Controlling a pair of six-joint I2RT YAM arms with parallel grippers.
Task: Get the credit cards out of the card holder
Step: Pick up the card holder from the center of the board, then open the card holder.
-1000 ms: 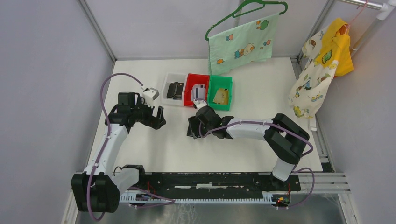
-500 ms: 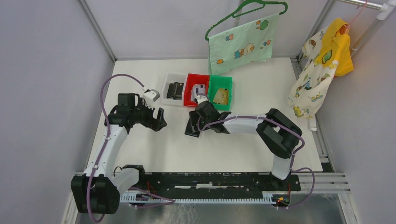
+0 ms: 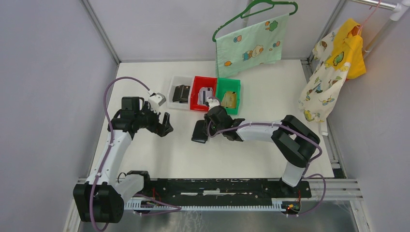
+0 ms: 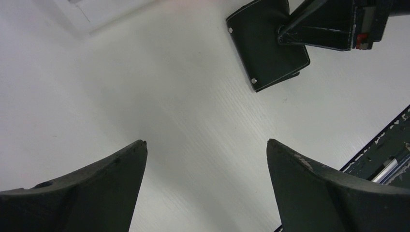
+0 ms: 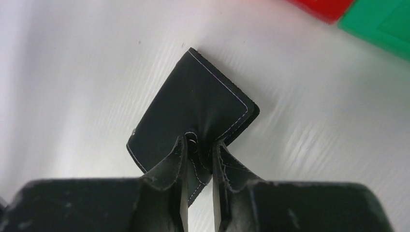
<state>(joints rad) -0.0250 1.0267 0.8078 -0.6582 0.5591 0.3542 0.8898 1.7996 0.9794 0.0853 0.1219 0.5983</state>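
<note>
Pinches the holder [image 5: 193, 104] by its right edge with the right claw [image 5: 198, 145], fingers [image 5: 169, 169] drawn almost together on the black leather. Holds the left claw [image 4: 207, 142] spread wide with nothing in it above the surface [image 4: 183, 96], left of the holder and not touching it. Shows the holder folded on the surface just in front of the red bin [image 3: 194, 94], with a grey card [image 3: 207, 94] in that bin and a tan card [image 3: 229, 100] in the green bin [image 3: 227, 81]

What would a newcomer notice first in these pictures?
The black card holder, at mid-table, is pinched at one edge by the right gripper. Beyond it, the red bin and green bin stand side by side. The left gripper hangs open and empty to its left.
</note>
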